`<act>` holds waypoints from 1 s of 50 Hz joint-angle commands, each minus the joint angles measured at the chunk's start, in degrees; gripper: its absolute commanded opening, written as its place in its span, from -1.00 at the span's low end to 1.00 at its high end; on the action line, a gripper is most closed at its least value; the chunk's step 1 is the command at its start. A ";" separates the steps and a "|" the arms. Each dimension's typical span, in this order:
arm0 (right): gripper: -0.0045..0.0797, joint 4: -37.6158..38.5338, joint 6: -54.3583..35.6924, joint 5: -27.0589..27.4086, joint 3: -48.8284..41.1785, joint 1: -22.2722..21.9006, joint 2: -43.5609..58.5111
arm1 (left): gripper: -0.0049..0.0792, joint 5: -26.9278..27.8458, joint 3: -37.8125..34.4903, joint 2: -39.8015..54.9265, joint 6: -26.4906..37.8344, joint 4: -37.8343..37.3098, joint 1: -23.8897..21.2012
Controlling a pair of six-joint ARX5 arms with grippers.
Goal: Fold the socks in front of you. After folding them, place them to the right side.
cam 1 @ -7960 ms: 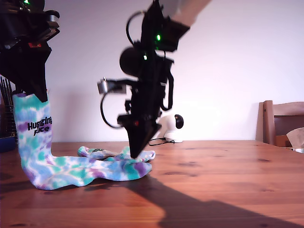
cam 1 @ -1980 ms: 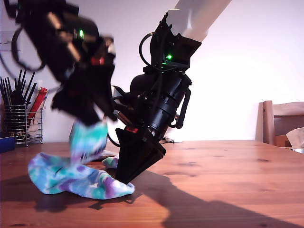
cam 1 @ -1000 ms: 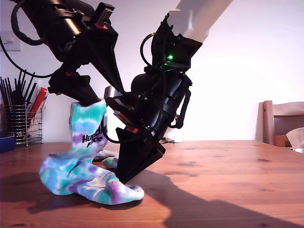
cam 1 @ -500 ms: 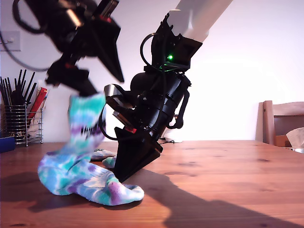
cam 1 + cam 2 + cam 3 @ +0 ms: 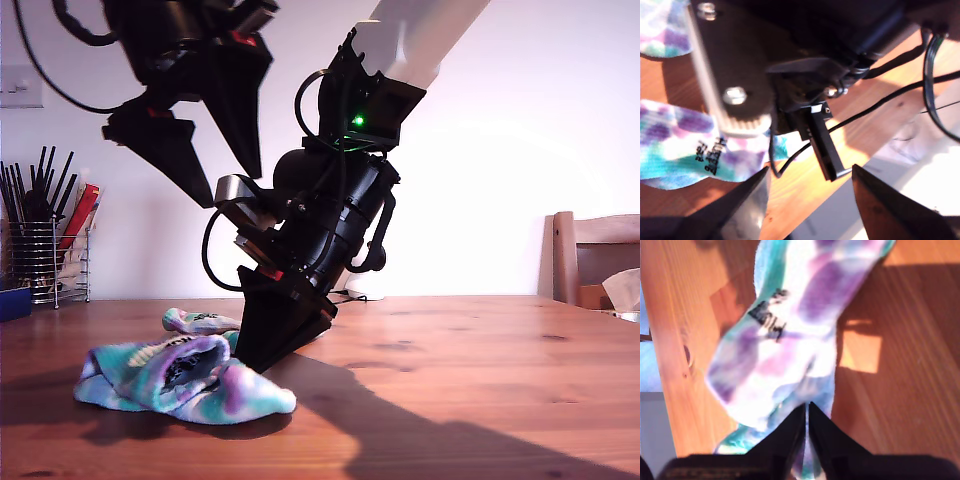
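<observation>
On the desk [image 5: 480, 380], toward the exterior view's left, the folded sock [image 5: 185, 375] lies lengthwise across; second pincer [image 5: 806, 432] is pinched on it, first pincer [image 5: 810, 200] is spread wide above.

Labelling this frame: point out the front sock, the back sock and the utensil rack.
front sock [image 5: 185, 375], exterior view, middle of the folded bundle.
back sock [image 5: 200, 321], exterior view, its visible end behind the front one.
utensil rack [image 5: 50, 262], exterior view's left, wire basket wall.
</observation>
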 commanded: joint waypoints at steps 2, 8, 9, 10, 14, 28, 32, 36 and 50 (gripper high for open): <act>-0.92 0.17 -0.37 -0.07 -0.98 0.22 1.09 | 0.22 -3.04 -0.61 -0.20 -0.13 0.59 -0.26; -0.92 -0.24 -0.35 -0.07 -0.98 0.22 1.09 | 0.16 -10.12 -0.74 -0.13 0.20 -0.07 0.42; -0.92 -0.35 -0.35 -0.07 -0.98 0.22 1.09 | 0.14 -10.45 -0.90 -0.13 0.74 0.09 0.68; -0.92 -0.50 -0.35 -0.07 -0.98 0.22 1.09 | 0.13 -10.51 -1.07 -0.13 1.05 0.35 1.07; -0.92 -0.77 -0.37 -0.07 -0.98 0.22 1.09 | 0.13 -10.60 -1.49 -0.13 2.78 1.11 2.95; -0.92 -1.84 -0.13 -1.07 -0.50 0.17 0.55 | 0.13 -7.39 -4.81 -0.13 5.44 2.47 13.22; -0.92 -2.49 -0.11 -1.11 -0.04 0.15 -0.42 | 0.13 -5.75 -8.20 -0.13 5.97 5.03 15.02; -0.92 -2.91 -0.11 -1.11 0.48 0.07 -1.51 | 0.13 -3.48 -11.87 -0.09 6.12 8.55 15.89; -0.92 -4.24 -0.13 -1.09 1.01 0.00 -5.29 | -0.15 0.46 -18.60 -0.07 8.74 24.00 16.02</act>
